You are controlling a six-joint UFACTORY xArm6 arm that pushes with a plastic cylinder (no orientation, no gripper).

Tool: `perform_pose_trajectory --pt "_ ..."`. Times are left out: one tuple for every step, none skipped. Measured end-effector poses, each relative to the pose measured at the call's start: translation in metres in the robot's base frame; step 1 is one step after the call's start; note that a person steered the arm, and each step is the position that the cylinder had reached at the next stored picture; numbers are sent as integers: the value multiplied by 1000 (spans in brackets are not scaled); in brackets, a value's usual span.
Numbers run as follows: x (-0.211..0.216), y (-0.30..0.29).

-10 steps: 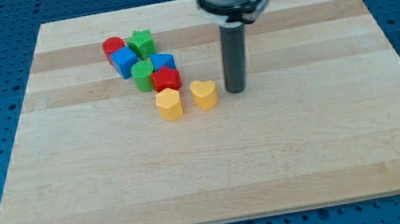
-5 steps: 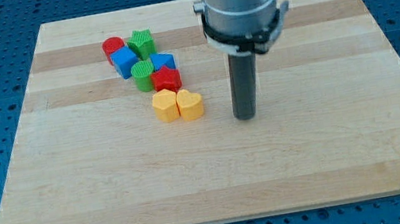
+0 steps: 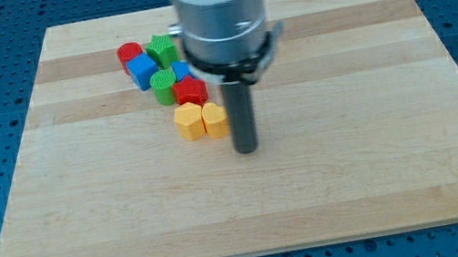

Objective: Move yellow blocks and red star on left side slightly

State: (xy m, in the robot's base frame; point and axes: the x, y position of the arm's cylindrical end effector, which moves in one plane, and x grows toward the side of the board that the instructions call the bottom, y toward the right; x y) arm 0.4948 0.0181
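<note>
Two yellow blocks sit side by side near the board's middle: a yellow block (image 3: 189,121) on the left and a yellow heart-shaped block (image 3: 215,121) touching its right side. The red star (image 3: 191,90) sits just above them, partly hidden by the arm. My tip (image 3: 247,150) rests on the board at the right of the yellow heart, very close to it and slightly lower in the view.
Above the red star lies a cluster: a green block (image 3: 164,85), a blue block (image 3: 143,70), a red block (image 3: 130,54), a green star-like block (image 3: 163,48) and a partly hidden blue block (image 3: 180,68). The wooden board (image 3: 356,173) lies on a blue pegboard table.
My tip has moved down and to the left, from right of the yellow heart to just beside it. The yellow heart has slid left against the other yellow block.
</note>
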Motion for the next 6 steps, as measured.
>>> perform_pose_trajectory --pt "-6 12" --pt "-22 -7" --pt "-35 -29" --pt "-36 -38" --pt "-36 -38" --pt "-36 -38"
